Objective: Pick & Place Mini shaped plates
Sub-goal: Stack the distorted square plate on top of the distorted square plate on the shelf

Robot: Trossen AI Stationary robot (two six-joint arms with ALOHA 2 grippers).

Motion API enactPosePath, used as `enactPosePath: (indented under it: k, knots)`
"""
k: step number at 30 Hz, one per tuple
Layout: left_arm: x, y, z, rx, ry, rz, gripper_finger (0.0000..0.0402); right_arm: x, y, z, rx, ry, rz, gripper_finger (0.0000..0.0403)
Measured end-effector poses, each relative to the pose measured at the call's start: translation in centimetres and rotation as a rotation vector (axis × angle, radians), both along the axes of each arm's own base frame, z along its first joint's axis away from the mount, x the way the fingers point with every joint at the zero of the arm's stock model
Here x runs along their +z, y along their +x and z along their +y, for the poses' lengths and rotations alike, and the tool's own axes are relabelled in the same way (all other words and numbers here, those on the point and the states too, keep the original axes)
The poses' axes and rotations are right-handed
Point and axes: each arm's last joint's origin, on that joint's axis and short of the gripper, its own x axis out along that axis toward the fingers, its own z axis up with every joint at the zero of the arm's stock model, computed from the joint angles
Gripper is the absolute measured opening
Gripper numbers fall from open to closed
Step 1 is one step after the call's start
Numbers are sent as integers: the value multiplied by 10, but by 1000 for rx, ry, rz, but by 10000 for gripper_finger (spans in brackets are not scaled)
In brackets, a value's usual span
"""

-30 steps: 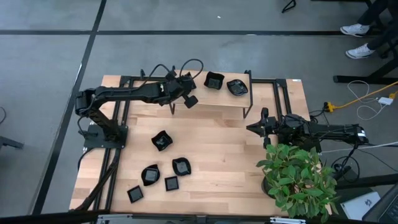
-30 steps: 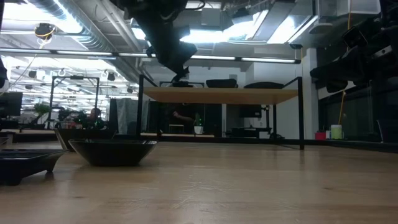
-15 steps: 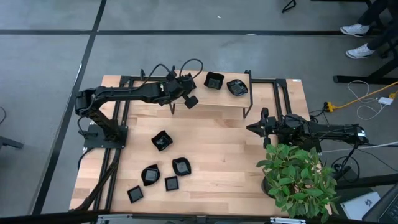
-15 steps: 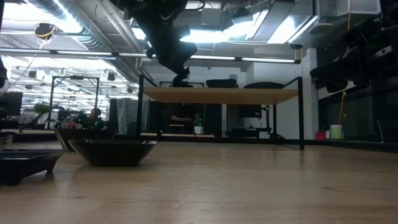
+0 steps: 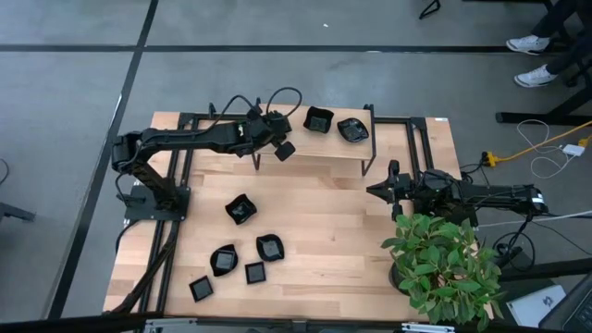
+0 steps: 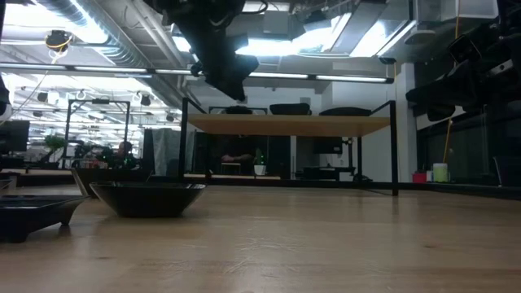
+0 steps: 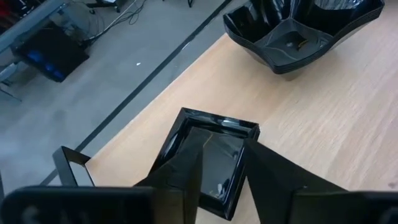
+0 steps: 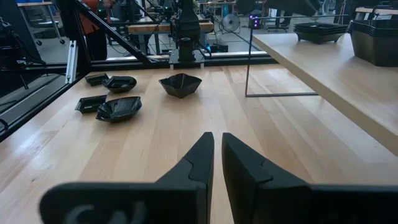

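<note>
Black fingers of the left gripper (image 7: 222,180) are standing slightly spread over a glossy black square mini plate (image 7: 214,158), which is resting on the raised wooden shelf (image 7: 323,118) at the table's far side, left of two more dishes there. It probably handles light, rigid and slippery; pinching one raised rim seems best. Right gripper (image 8: 216,163) is waiting at the right, fingers nearly together.
</note>
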Motion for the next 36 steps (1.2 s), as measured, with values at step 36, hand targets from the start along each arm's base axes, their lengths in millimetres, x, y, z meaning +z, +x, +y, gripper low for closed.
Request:
enactPosePath:
  k: [36]
  knots:
    - [-3, 17, -71, -313, -19, 60, 114, 0, 0, 0, 0, 0, 0, 34]
